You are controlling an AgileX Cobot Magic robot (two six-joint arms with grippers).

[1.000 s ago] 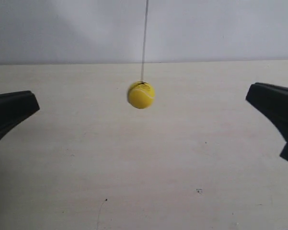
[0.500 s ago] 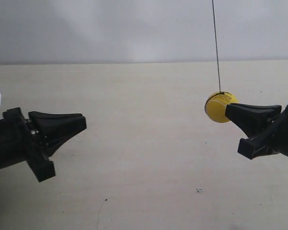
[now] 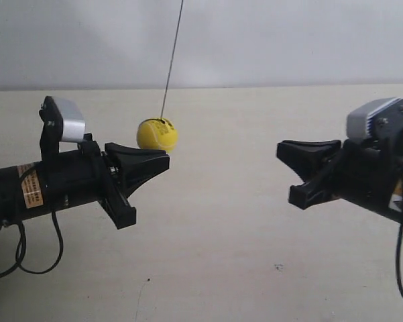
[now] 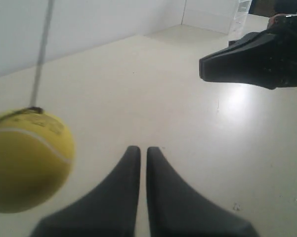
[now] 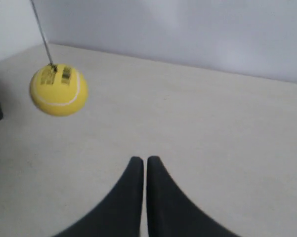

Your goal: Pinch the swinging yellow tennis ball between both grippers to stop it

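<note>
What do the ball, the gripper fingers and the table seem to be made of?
The ball looks like felt: matte, fuzzy yellow with a white seam. The fingers seem hard plastic: smooth matte black. The table may be laminate or painted wood: pale, with a soft glare.

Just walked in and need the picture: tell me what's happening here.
The left gripper and right gripper face each other over a table, out to trap a ball hanging on a slanted string. The ball is close beside the left one and far from the right. Both are shut; the ball is not pinched yet.
</note>
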